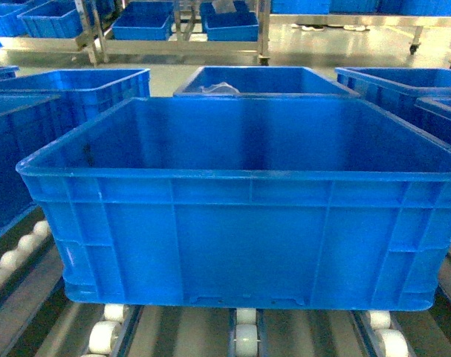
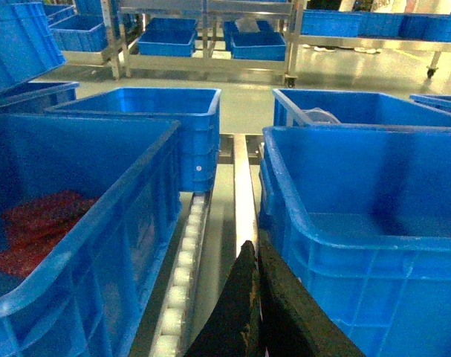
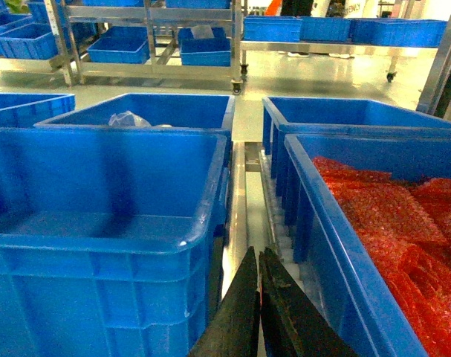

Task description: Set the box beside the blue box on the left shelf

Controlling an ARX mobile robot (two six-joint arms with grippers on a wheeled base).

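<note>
One empty box (image 1: 247, 223) sits on the left shelf (image 1: 244, 331) rollers, three roller rows visible beneath — one crate (image 1: 266, 80) directly behind it. Left claw (image 2: 256, 297) fingers pressed together beside the box's left wall; right claw (image 3: 258, 297) likewise pressed together, between the box and one crate of red material (image 3: 403, 223).

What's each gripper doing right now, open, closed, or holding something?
Left gripper: closed, empty, beside the large bright-blue plastic crate.
Right gripper: closed, empty, between that crate and the crate of red material.
</note>
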